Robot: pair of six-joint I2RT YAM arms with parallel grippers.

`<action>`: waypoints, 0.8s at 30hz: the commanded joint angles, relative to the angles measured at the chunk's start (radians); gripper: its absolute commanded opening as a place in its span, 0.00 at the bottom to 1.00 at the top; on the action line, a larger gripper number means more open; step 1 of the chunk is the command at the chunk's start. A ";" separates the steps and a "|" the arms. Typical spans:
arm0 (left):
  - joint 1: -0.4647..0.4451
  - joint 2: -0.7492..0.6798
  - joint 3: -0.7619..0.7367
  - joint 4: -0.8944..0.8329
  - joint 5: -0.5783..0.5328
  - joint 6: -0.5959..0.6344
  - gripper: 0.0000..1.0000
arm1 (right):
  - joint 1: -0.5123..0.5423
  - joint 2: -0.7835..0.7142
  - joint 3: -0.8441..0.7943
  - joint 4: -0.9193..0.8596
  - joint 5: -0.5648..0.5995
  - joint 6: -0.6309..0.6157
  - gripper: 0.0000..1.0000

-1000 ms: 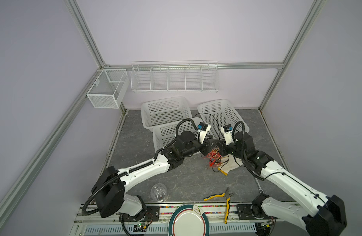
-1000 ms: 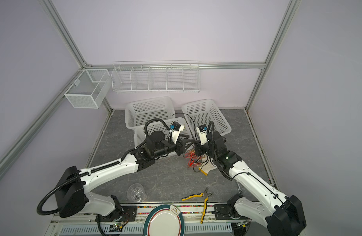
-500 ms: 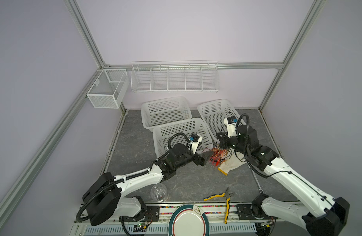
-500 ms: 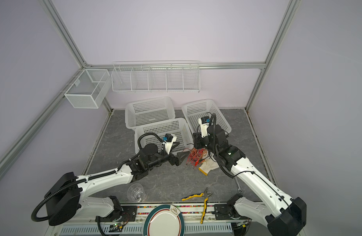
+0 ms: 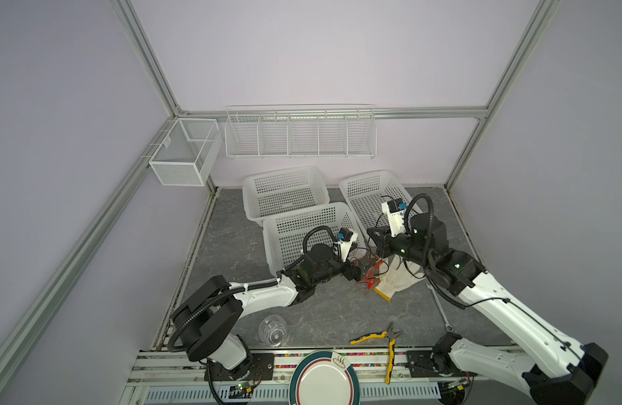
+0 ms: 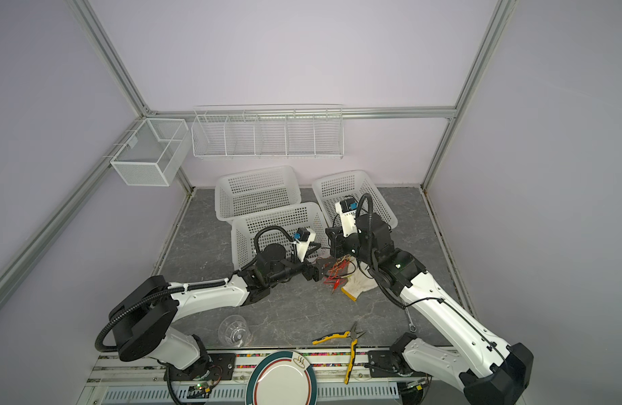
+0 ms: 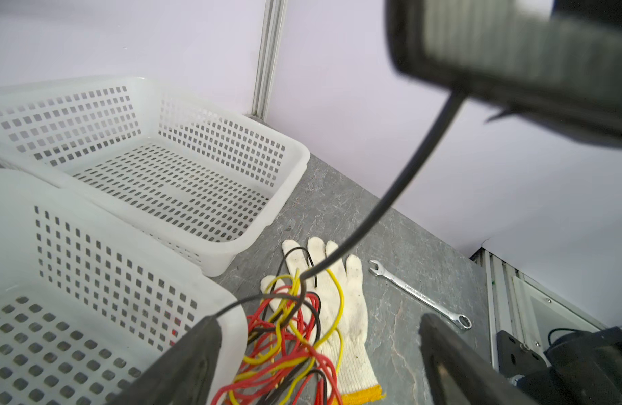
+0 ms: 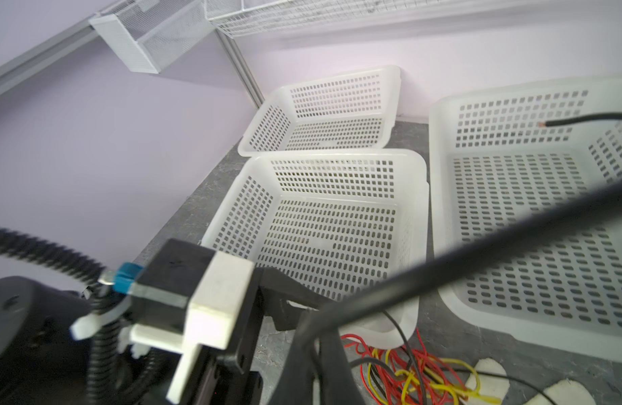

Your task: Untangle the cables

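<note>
The right pincer [image 5: 379,250] is clenching a black cable [image 7: 390,196] rising from the tangled cables [image 7: 288,336], which are lying partly on a glove [image 7: 351,315] mid-counter [image 5: 320,308]. The left pincer [image 7: 320,321] is gaping, released, just beside them.

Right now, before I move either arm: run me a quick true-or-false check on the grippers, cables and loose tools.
1. The left gripper is open. True.
2. The right gripper is open too. False: it is shut on a black cable.
3. The cables lie partly on the glove. True.
4. The wrench is in a basket. False: it lies on the table, beside the glove.
5. The pliers lie near the plate. True.
</note>
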 commanded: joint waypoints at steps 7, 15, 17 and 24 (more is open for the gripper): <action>-0.007 0.022 0.044 0.056 -0.015 -0.006 0.85 | 0.011 -0.071 0.099 0.083 -0.181 -0.059 0.07; -0.006 0.050 0.089 0.010 -0.026 -0.001 0.19 | 0.011 -0.104 0.098 0.117 -0.186 -0.084 0.07; -0.007 0.049 0.105 -0.006 -0.027 0.006 0.01 | 0.011 -0.108 0.087 0.105 -0.147 -0.092 0.06; -0.006 -0.026 0.137 -0.037 -0.020 0.043 0.00 | 0.011 -0.131 0.020 0.070 0.109 -0.112 0.06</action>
